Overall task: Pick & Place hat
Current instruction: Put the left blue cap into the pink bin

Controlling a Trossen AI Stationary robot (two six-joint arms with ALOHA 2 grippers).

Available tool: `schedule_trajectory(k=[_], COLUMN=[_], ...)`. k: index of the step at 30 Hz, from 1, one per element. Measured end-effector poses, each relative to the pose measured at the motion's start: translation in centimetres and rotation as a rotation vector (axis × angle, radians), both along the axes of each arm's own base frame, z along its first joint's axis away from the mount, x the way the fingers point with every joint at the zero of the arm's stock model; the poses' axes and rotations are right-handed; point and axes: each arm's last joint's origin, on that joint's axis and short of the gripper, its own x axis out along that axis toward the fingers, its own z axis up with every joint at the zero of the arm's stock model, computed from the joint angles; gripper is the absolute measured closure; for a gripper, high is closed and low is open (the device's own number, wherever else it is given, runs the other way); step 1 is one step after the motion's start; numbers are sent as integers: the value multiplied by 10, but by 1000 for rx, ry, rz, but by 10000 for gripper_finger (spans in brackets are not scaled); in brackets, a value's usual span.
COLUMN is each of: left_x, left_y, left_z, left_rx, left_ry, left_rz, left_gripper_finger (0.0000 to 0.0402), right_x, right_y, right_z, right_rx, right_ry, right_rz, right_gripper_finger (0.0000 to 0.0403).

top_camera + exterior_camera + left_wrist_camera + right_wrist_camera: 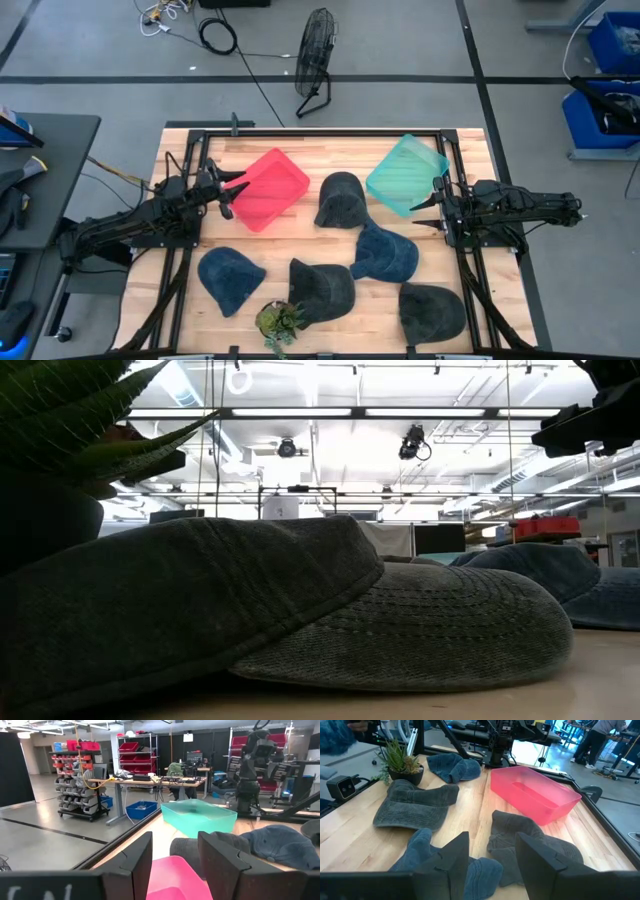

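Five hats lie spread over the wooden table, and I place everything by the red bin that sits toward the table's far left. Just beside the bin's right side rests a dark grey hat; nearer the front from that one lies a blue hat, the two touching or nearly so. Below the bin, toward the front edge, there is a dark blue hat, and to its right a charcoal hat right against a small potted plant. The fifth, a dark hat, sits farthest from the bin, at the front right corner.

The left tool hovers at the bin's left edge, its fingers spread apart with nothing between them. The right tool hangs across the table from the bin, beside a teal bin, likewise parted and empty; from its wrist camera the grey hat appears just ahead, though how high the tool sits above the table I can't quite judge.

A floor fan stands beyond the table's far edge.
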Motion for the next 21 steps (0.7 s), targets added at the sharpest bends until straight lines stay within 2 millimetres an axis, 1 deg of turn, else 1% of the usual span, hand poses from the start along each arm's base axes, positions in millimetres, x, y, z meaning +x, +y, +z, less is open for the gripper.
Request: schedule_trajectory(k=[4, 7, 9, 13, 17, 21], left_x=[0, -1, -1, -3, 5, 20], left_y=[0, 0, -1, -1, 2, 8], left_z=[0, 6, 14, 40, 52, 59], left_rx=[-15, -38, -49, -50, -134, -182], left_ry=[-11, -71, -92, -148, -22, 130], left_rz=[-2, -7, -9, -14, -9, -2], left_gripper_finger=[241, 241, 241, 241, 240, 230], right_x=[0, 0, 0, 0, 0, 0], right_y=[0, 0, 0, 0, 0, 0], right_z=[0, 0, 0, 0, 0, 0], right_rx=[0, 0, 0, 0, 0, 0], right_ry=[0, 0, 0, 0, 0, 0], right_rz=[-1, 0, 0, 0, 0, 0], right_gripper_finger=[238, 238, 238, 238, 238, 238])
